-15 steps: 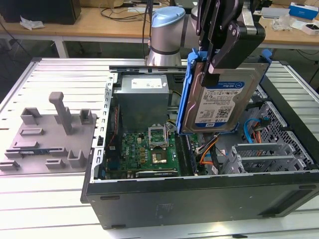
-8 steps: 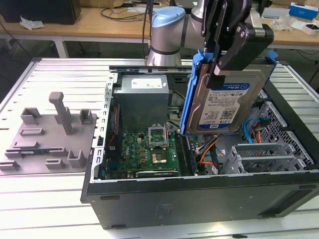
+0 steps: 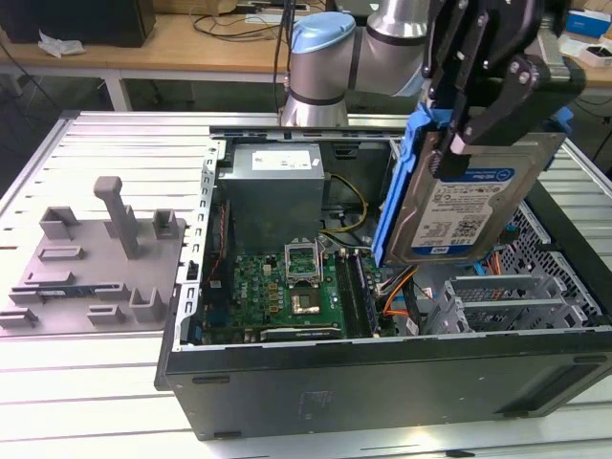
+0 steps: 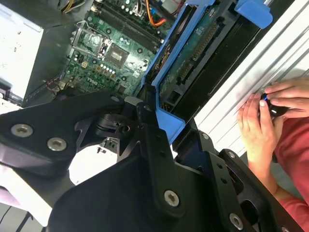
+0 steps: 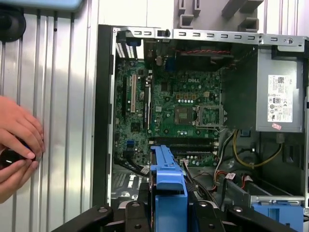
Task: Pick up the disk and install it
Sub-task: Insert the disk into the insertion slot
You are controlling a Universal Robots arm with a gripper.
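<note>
1. Exterior view: holding disk (image 3: 469, 206) aloft over case (image 3: 382, 387), gripper (image 3: 459, 134) clenched on it.
2. Might slip from tilted grip, striking motherboard (image 3: 287, 287).
3. Might snag orange cables (image 3: 400, 287) below.
4. Might catch hand (image 5: 17, 133) beside case.

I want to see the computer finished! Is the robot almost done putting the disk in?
Partly. Done: the pick-up, since the gripper is shut on the disk and holds it tilted in the air. In hand: the disk hangs above the open computer case, over its side at the exterior view's right. Left: installing it; the disk is not yet seated in anything inside the case.
</note>
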